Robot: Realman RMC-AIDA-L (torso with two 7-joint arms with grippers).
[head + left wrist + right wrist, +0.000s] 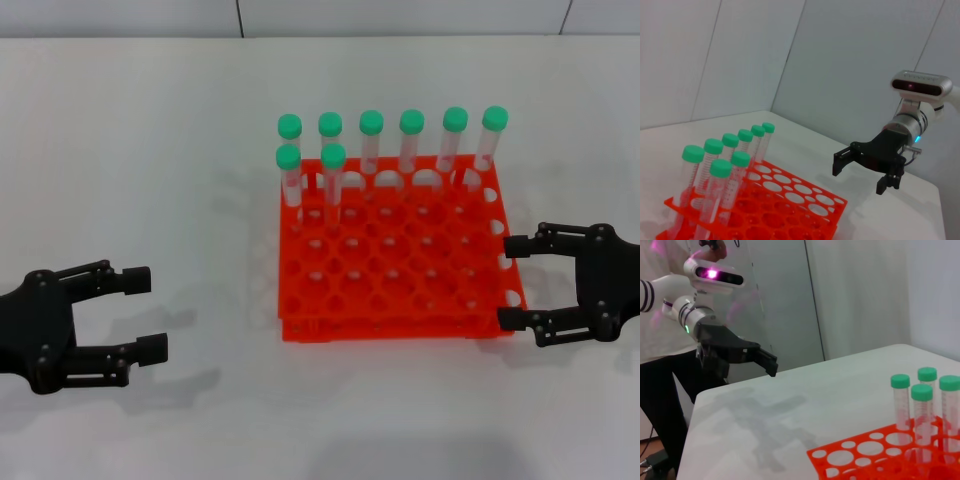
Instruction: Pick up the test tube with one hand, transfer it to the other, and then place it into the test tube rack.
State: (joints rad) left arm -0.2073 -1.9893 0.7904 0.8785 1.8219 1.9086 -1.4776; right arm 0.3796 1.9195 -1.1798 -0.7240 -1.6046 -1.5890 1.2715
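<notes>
The orange test tube rack (pixel 400 325) stands mid-table, and several green-capped test tubes stand upright in its far rows. Six fill the back row (pixel 412 140) and two sit in front of them at the left (pixel 333 175). None is held. My left gripper (pixel 155 314) hovers open and empty over the table, well left of the rack. Close to the rack's right edge, my right gripper (pixel 505 282) is open and empty too. The left wrist view shows the tubes (pixel 720 185), the rack (pixel 790 200) and the right gripper (pixel 857 179). The right wrist view shows the rack (pixel 865 455) and the left gripper (pixel 769 361).
The white table (pixel 150 150) stretches around the rack, with bare surface on the left and in front. A pale wall (pixel 850 60) rises behind it. Beyond the table edge, behind my left arm, stands a person in dark trousers (pixel 660 390).
</notes>
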